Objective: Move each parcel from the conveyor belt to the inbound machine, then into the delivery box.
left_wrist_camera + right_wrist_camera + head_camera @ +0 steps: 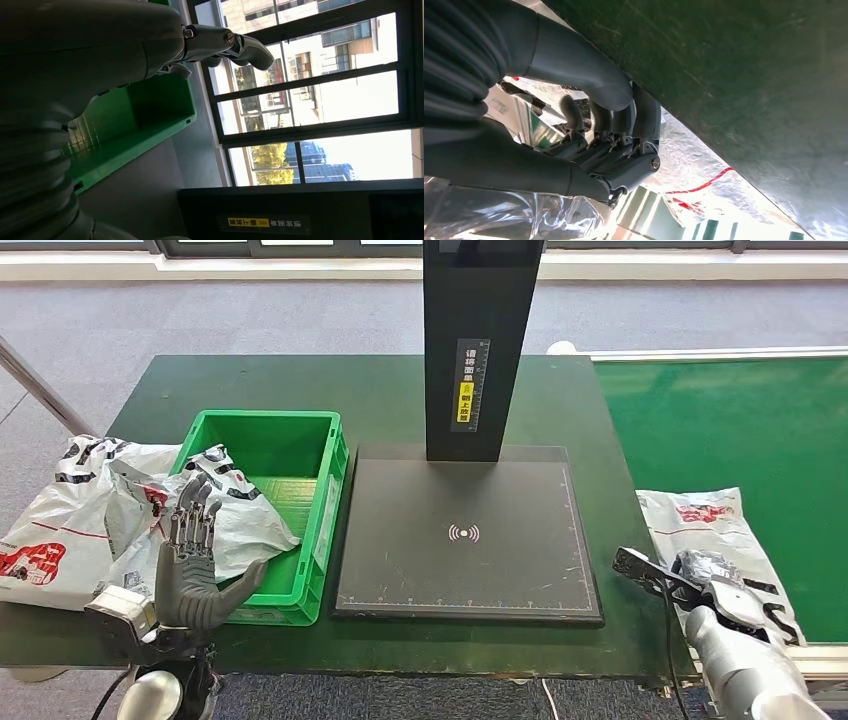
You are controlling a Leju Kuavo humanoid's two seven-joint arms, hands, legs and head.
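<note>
A white and silver parcel (pixel 705 523) with red print lies flat on the green conveyor belt (pixel 720 420) at the right. My right hand (pixel 700 583) rests on its near end, fingers (pixel 614 125) curled over the shiny plastic (pixel 704 165); whether they grip it is unclear. The inbound machine's black platform (pixel 465 535) is bare, its black post (pixel 480 340) standing behind. My left hand (pixel 195 560) is raised with fingers spread and nothing in it, at the front left corner of the green delivery box (pixel 300 440). Another parcel (pixel 240 510) lies draped over the box's left side.
More white parcels (pixel 60 525) are heaped on the dark green table (pixel 380 390) left of the box. The belt's white frame (pixel 700 353) runs along its far edge. Grey floor lies beyond the table, and windows show behind the box wall (pixel 145 130).
</note>
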